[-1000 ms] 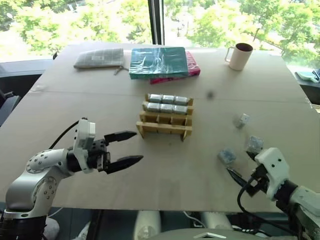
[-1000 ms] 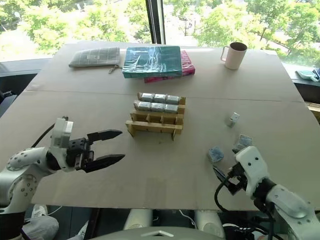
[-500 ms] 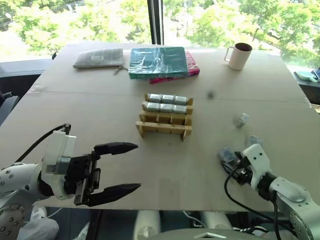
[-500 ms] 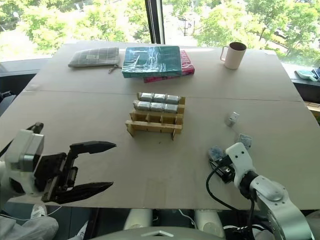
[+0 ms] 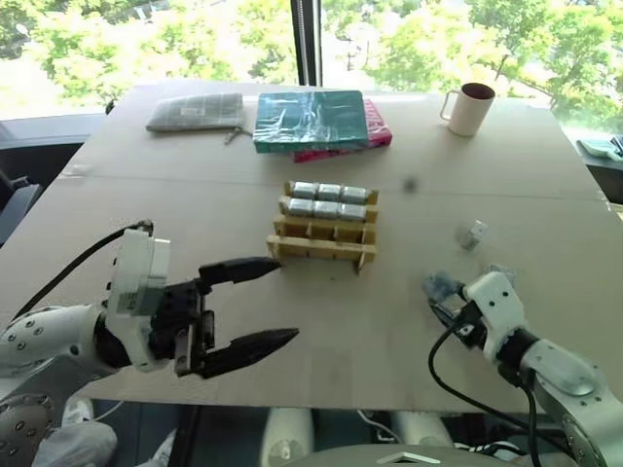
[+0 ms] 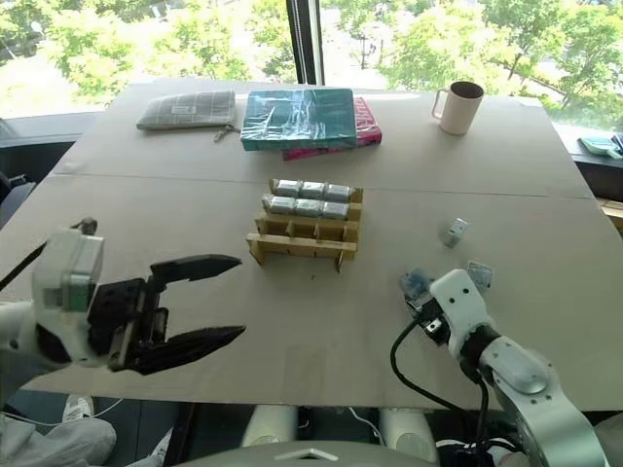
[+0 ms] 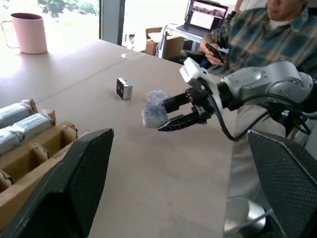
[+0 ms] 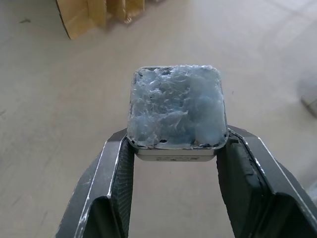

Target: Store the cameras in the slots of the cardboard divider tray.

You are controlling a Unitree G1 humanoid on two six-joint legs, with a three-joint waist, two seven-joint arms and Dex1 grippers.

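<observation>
The desk (image 5: 127,195) carries the tray (image 5: 324,232) at its middle, two far rows already filled, the near slots empty, so that is where I judge this load belongs. My left end effector (image 5: 261,304) hangs spread and empty, clear of the tray. My right end effector (image 8: 174,148) is clenched on a camera (image 8: 174,111) by its two sides, near two loose cameras (image 5: 471,234).

Office or laboratory workroom. A large beige board-topped table (image 5: 195,214) stands against tall windows with a dark frame (image 5: 307,39) overlooking green trees (image 5: 88,39); beyond the table's right edge a seated person in a plaid shirt (image 7: 257,42) and an open laptop (image 7: 205,14) indicate a staffed workspace.
</observation>
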